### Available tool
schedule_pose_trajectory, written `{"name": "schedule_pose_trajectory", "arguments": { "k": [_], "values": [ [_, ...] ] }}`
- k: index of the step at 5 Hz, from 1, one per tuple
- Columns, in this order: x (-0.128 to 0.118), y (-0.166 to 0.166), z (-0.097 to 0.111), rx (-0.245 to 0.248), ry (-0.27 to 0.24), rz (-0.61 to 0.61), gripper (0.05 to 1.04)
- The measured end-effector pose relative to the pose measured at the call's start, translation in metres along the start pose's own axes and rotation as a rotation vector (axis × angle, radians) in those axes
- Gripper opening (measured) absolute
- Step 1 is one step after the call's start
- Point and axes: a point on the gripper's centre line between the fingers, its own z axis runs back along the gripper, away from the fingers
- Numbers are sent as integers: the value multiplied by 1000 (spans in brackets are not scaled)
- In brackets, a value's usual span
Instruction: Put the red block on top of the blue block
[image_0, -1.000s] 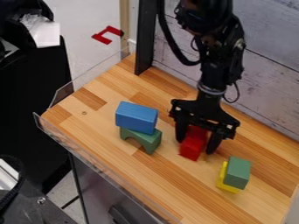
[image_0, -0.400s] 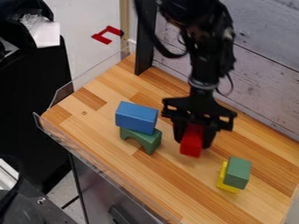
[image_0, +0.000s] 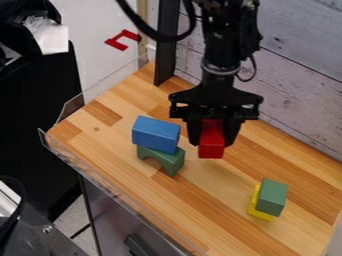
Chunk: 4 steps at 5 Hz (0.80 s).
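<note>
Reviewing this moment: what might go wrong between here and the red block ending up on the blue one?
The blue block sits on a green arch and juts past it on one side, so an off-centre press could tip both.

The gripper has its fingers along both sides of the red block; they might brush the blue block on the way in.
</note>
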Motion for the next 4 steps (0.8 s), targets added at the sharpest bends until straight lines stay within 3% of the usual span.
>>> {"name": "schedule_pose_trajectory", "arguments": {
  "k": [1, 3, 4],
  "values": [
    [5, 7, 6, 40, -3, 130, 579],
    [21, 25, 10, 12, 35, 478, 579],
    [26, 41, 20, -27, 35, 648, 579]
  ]
}}
